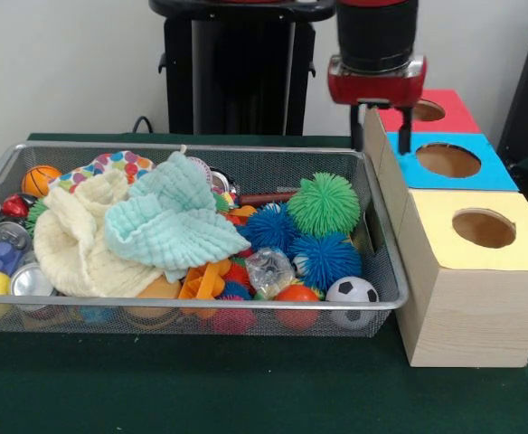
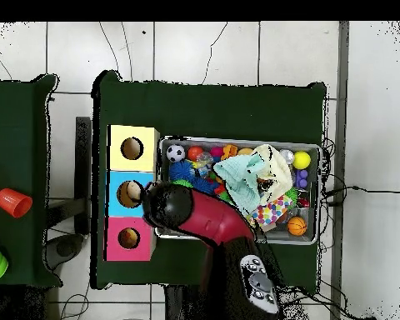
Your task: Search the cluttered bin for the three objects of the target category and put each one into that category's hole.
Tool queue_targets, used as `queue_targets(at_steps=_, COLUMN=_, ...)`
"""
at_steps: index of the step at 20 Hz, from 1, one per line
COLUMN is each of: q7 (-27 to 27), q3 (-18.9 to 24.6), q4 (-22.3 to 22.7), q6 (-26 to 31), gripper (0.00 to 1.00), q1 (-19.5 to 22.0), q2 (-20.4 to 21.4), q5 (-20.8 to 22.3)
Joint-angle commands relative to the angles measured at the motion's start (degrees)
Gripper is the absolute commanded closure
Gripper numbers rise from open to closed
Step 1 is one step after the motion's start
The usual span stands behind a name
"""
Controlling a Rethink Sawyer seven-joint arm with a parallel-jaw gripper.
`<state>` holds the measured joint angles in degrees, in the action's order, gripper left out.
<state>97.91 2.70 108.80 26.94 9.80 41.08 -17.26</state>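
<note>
Here, left to right: bin [image 1: 386, 262] held cloths [image 1: 169, 221], spiky balls [image 1: 324, 203] and a soccer ball [image 1: 352, 291]. My gripper [image 1: 383, 127] hung spread and empty over the bin's edge beside the blue hole [image 1: 447, 160], between red and yellow.

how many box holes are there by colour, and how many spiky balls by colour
yellow box hole: 1
blue box hole: 1
red box hole: 1
green spiky ball: 1
blue spiky balls: 2 clearly visible
total: 6
</note>
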Motion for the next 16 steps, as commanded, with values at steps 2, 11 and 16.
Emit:
queue_targets(at_steps=2, q7=1.8, q3=8.8, q4=2.4, q6=-12.5, gripper=0.00, q1=7.4, q2=-10.7, q5=4.1)
queue_targets(at_steps=11, q7=2.6, q3=10.4, q4=-6.5, q6=-27.2, gripper=0.00, q1=9.6, q2=-25.9, q5=12.3)
queue_targets(at_steps=16, q7=1.6, q3=10.4, q4=-18.0, q6=-34.2, gripper=0.00, q1=10.1, q2=-38.2, q5=16.8)
